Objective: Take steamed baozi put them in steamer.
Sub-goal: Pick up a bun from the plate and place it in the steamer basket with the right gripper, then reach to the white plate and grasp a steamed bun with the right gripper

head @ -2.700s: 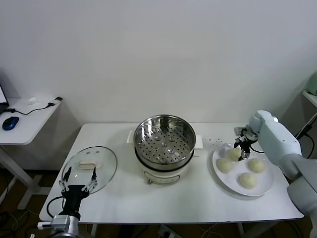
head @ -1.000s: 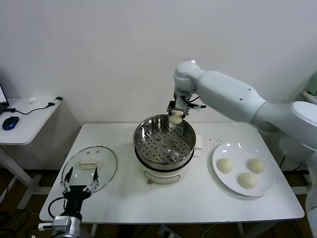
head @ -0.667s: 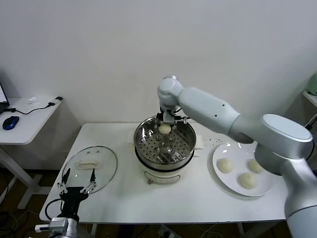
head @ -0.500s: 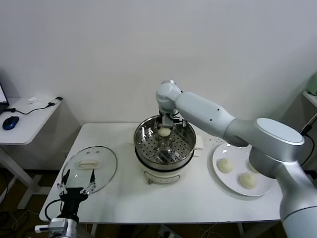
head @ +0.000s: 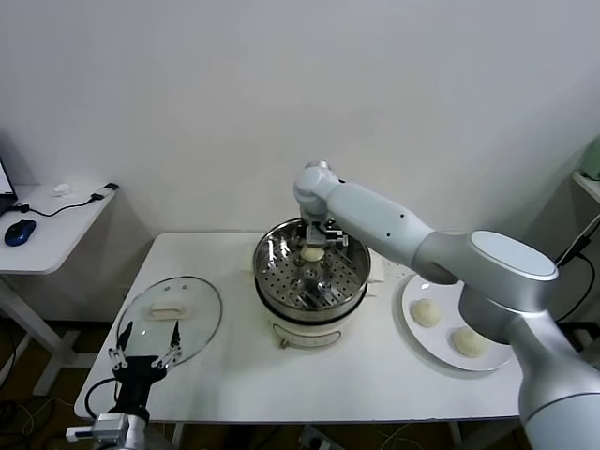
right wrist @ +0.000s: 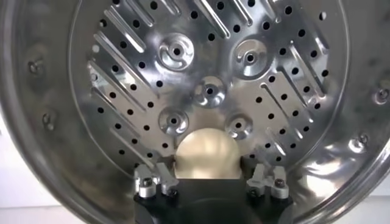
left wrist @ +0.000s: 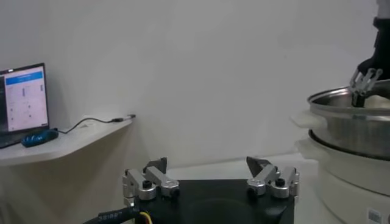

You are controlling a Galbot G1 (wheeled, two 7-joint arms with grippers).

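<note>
The steamer (head: 281,286) stands mid-table, its perforated tray (right wrist: 210,91) bare except for one steamed baozi (right wrist: 207,152) near the back. My right gripper (right wrist: 208,170) reaches down into the pot and is open. Its fingers (right wrist: 159,174) stand on either side of that baozi (head: 312,254), which rests on the tray. Two more baozi (head: 425,312) lie in sight on the white plate (head: 409,328) at the right, partly behind my right arm. My left gripper (head: 145,345) hangs open and empty at the table's front left.
A round glass lid (head: 173,314) lies flat left of the steamer, just behind the left gripper. A side desk with a blue mouse (head: 19,232) stands beyond the table's left edge. The steamer's rim (left wrist: 350,106) rises to the right in the left wrist view.
The right arm lowered the baozi from above the steamer's back rim down onto the tray, then its jaws opened and released it. The left arm stayed still.
</note>
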